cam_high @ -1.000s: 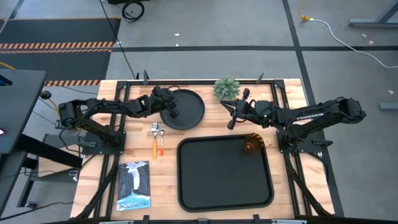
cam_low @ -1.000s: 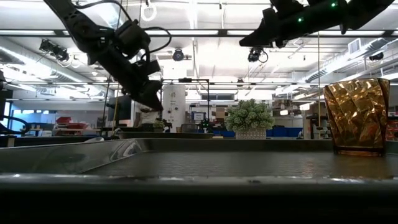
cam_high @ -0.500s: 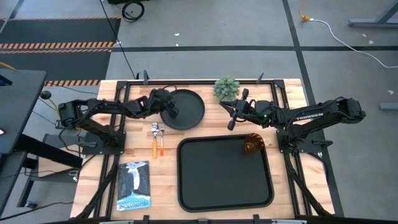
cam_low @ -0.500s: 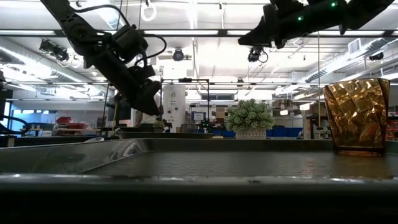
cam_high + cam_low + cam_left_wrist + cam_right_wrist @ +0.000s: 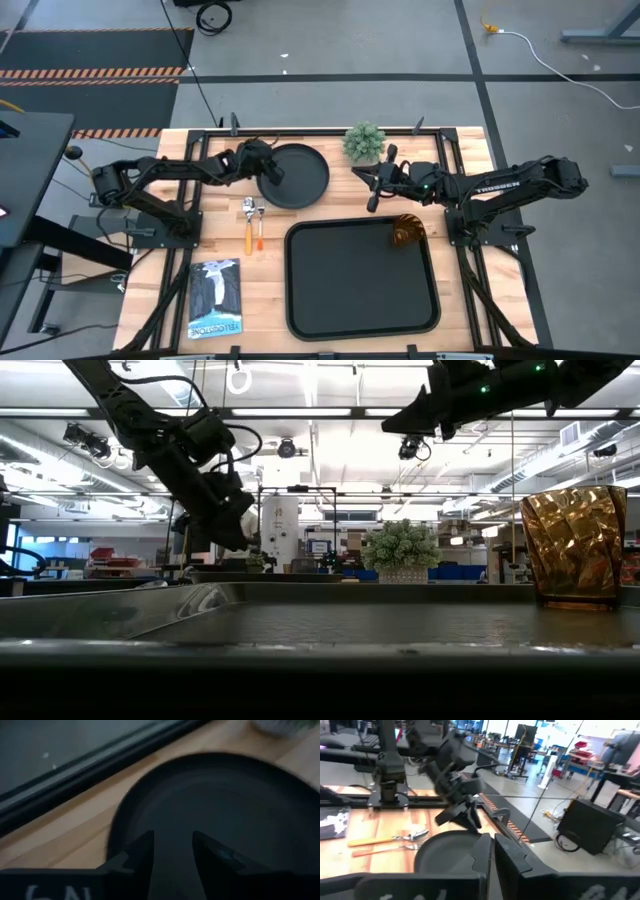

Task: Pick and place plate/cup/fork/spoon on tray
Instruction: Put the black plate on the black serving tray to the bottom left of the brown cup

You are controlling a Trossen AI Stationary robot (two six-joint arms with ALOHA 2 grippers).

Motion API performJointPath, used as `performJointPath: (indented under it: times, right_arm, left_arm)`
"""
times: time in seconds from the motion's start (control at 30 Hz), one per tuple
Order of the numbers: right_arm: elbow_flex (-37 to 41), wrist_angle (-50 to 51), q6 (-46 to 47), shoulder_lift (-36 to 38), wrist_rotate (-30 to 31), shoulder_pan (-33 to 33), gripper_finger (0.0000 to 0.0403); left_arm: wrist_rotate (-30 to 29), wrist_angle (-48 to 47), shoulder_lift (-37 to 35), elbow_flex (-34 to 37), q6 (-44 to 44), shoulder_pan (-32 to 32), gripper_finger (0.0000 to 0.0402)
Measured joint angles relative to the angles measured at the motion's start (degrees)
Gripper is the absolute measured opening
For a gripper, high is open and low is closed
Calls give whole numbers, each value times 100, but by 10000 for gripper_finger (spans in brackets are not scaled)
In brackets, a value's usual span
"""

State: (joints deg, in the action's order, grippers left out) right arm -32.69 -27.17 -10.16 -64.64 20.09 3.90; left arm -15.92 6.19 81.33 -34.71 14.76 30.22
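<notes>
I am working the left gripper (image 5: 272,176) over the near-left rim of the plate (image 5: 303,176), and its fingers (image 5: 142,851) are standing apart with a clear gap between them. To take this well, I am judging that one finger should go inside the raised rim and the other outside it, low enough to bite the edge (a shallow pinch on a matte rim could slip).

In the left wrist view the rim is curving just ahead of the fingertips, not yet between them. The right gripper (image 5: 374,183) is waiting above the table between the plate and the cup (image 5: 405,230), fingers pressed together on nothing. The cup is standing on the tray (image 5: 330,300) at its far right corner. The fork (image 5: 259,228) and spoon (image 5: 248,225) are lying side by side left of the tray.
</notes>
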Motion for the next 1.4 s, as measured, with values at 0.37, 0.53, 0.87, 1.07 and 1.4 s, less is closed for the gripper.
performJointPath:
  times: [0.37, 0.53, 0.87, 1.07, 1.4]
  right_arm:
    - [0, 90, 131, -6, -69, -2, 29]
    - [0, 32, -71, -243, -135, -7, 29]
    - [0, -291, -356, -769, -399, 4, 29]
    - [2, -458, -378, -852, -645, 4, 29]
    - [2, -581, -395, -850, -808, 4, 29]
  left_arm:
    - [900, -844, -168, -268, 79, 890, 144]
    - [1148, -918, -27, -268, 332, 1178, 144]
    - [2014, -1895, 19, -594, 399, 1690, 144]
    - [2022, -2018, 53, -666, 132, 1761, 165]
    - [2510, -1963, 730, -666, 38, 1827, 190]
